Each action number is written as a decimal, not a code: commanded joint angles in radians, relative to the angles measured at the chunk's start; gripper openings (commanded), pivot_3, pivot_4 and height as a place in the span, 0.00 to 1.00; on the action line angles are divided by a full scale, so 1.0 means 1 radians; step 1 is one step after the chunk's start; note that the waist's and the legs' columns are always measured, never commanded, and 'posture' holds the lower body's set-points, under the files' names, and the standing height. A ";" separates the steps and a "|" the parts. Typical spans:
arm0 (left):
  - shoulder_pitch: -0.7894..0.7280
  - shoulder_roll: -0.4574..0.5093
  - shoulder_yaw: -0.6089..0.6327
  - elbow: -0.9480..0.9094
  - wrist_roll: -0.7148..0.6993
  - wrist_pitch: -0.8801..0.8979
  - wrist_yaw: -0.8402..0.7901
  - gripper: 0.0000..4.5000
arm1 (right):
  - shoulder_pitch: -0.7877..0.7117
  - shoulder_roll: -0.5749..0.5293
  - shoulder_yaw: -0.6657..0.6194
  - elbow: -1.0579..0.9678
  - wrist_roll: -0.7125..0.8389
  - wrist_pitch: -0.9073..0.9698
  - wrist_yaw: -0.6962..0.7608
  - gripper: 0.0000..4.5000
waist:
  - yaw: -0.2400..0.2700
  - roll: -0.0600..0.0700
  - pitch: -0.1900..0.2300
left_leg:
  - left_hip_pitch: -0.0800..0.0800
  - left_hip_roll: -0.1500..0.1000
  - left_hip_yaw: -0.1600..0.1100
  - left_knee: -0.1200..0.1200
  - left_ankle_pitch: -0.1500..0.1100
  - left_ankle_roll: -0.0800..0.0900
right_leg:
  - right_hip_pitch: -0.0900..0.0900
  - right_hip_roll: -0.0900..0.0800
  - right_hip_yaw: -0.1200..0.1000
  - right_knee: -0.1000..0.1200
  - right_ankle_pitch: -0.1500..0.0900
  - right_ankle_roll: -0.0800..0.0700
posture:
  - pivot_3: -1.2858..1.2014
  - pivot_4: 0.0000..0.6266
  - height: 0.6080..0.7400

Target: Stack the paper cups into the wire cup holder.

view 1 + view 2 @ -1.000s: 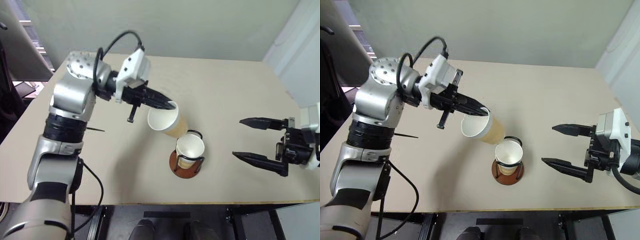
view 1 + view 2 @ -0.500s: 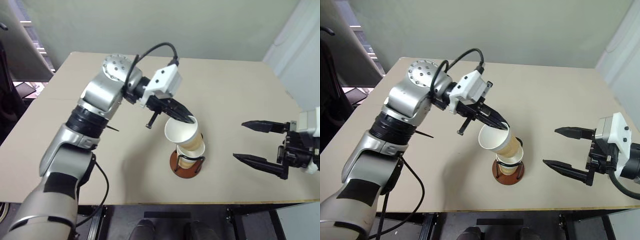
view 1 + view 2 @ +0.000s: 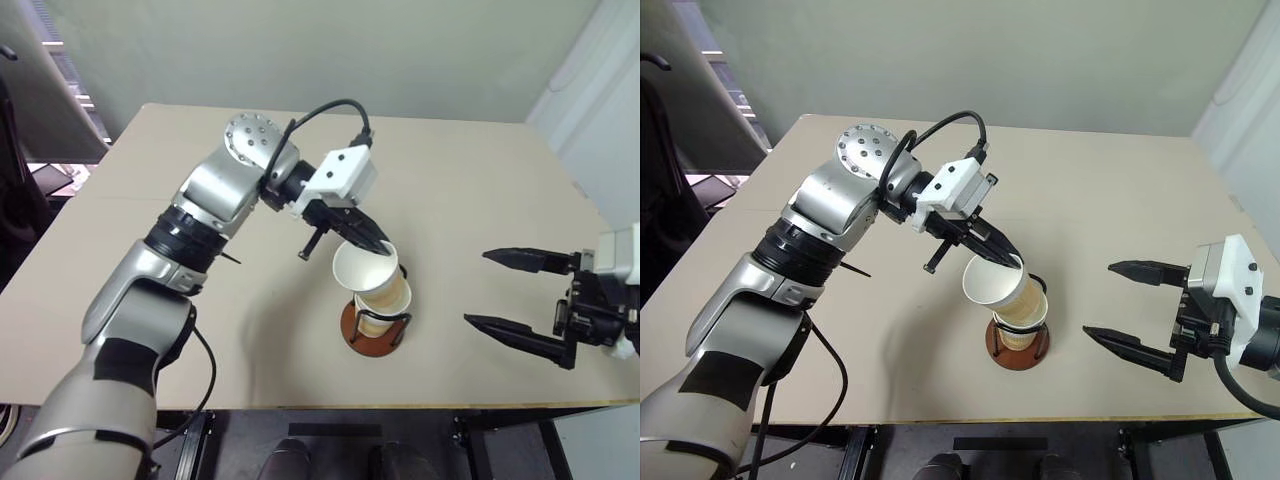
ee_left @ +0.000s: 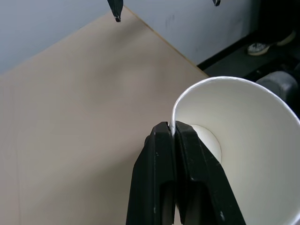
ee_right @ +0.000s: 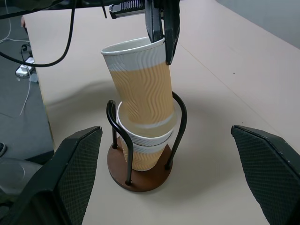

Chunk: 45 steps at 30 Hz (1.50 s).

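Note:
My left gripper [image 3: 384,244] is shut on the white rim of a tan paper cup [image 3: 365,270], one finger inside and one outside. That cup leans to the left, and its bottom sits inside a second paper cup [image 5: 146,146]. The second cup stands upright in the wire cup holder [image 5: 139,176], between the black wire loops [image 5: 112,118] on the reddish-brown disc base [image 3: 352,326]. In the left wrist view the pinched rim and white inside of the held cup [image 4: 243,131] show. My right gripper [image 3: 478,288] hangs open to the right of the holder, apart from it.
The beige table [image 3: 480,180] stretches behind and to both sides of the holder. Its front edge [image 3: 300,405] runs just below the holder's base. A black cable [image 3: 330,108] arcs over my left wrist.
My left gripper carried the tilted cup right and down, from beside the holder to above it. The cup's bottom now sits in the standing cup. The right gripper kept still.

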 commanded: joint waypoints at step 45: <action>0.873 0.538 0.915 -0.315 -0.236 0.477 0.058 0.99 | -0.263 -0.068 0.280 0.519 -0.217 -0.185 0.406 1.00 | -0.007 0.003 -0.002 | 0.000 -0.001 -0.003 -0.003 0.001 0.003 | -0.005 -0.006 0.000 0.001 -0.001 0.000 | 0.52 0.24 1.00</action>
